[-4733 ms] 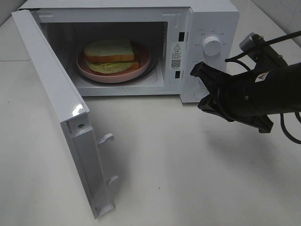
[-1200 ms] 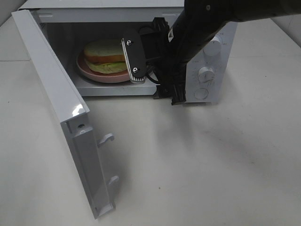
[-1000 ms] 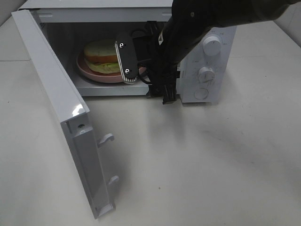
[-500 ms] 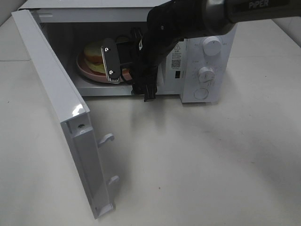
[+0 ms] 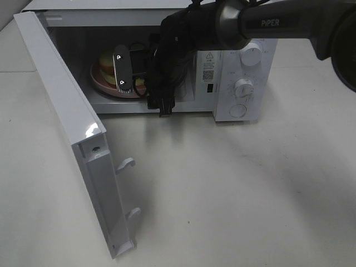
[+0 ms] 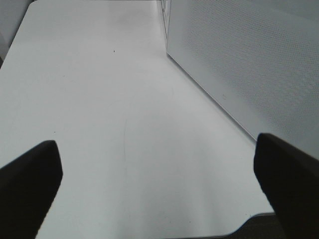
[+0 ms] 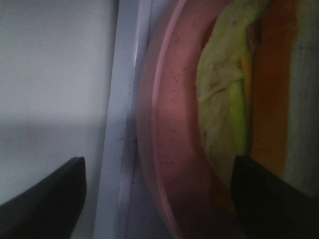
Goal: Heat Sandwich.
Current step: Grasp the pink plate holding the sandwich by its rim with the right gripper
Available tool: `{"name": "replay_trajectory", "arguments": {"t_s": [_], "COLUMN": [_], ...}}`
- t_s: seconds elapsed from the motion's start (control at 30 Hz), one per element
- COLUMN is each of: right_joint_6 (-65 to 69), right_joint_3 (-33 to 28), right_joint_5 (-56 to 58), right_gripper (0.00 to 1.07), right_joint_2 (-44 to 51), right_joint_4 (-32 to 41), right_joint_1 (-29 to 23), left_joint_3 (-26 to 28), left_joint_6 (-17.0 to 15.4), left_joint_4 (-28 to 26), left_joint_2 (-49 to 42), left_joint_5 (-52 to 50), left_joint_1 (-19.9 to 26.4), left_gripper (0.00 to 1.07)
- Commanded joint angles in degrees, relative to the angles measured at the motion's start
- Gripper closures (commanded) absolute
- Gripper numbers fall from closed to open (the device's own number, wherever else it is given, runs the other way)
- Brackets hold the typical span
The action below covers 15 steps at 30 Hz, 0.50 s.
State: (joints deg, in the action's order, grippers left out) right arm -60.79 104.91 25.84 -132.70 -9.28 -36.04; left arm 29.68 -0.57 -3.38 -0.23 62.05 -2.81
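Now that the right gripper [image 7: 158, 199] has moved deep into the microwave [image 5: 245, 61], its spread fingers [image 7: 40, 199] flank the rim of the pink plate [image 7: 174, 124] under the sandwich [image 7: 234, 99] inside the microwave, so a plate grasp seems imminent; the left gripper [image 6: 159, 194] waits, fingers spread, outside the microwave's open door [image 6: 239, 64].

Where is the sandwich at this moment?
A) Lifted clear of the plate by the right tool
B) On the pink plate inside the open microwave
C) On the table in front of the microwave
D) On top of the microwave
B: the sandwich lies on the pink plate inside the microwave, whose door stands open.
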Motion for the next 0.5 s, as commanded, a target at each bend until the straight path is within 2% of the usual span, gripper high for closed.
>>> {"name": "replay_trajectory", "arguments": {"t_s": [0.03,0.1,0.13,0.17,0.2,0.27,0.3,0.33,0.5], "right_joint_6": [1.6,1.72,1.78,1.78,1.78,1.78,1.78,1.78,1.89], "right_joint_3": [0.57,0.57,0.57,0.57,0.57,0.57,0.57,0.57,0.57], "right_joint_5": [1.03,1.15,1.2,1.43,1.43,1.95,2.46,2.58,2.64], "right_gripper": [0.35,0.38,0.44,0.57,0.57,0.75,0.97,1.07,1.07], "right_joint_2": [-0.11,-0.11,-0.11,-0.06,-0.06,-0.06,-0.06,-0.06,-0.06], "right_joint_4": [-0.34,-0.4,-0.4,-0.4,-0.4,-0.4,-0.4,-0.4,-0.8], "right_joint_1": [0.06,0.06,0.06,0.06,0.06,0.06,0.06,0.06,0.06], "left_joint_3": [-0.06,-0.06,-0.06,-0.06,-0.06,-0.06,-0.06,-0.06,-0.06], "left_joint_6": [0.0,0.0,0.0,0.0,0.0,0.0,0.0,0.0,0.0], "left_joint_4": [0.11,0.11,0.11,0.11,0.11,0.11,0.11,0.11,0.11], "left_joint_2": [-0.97,-0.97,-0.97,-0.97,-0.97,-0.97,-0.97,-0.97,-0.97], "left_joint_5": [-0.74,-0.74,-0.74,-0.74,-0.74,-0.74,-0.74,-0.74,-0.74], "left_joint_1": [0.23,0.23,0.23,0.23,0.23,0.23,0.23,0.23,0.23], "left_gripper": [0.07,0.07,0.07,0.07,0.07,0.07,0.07,0.07,0.07]}}
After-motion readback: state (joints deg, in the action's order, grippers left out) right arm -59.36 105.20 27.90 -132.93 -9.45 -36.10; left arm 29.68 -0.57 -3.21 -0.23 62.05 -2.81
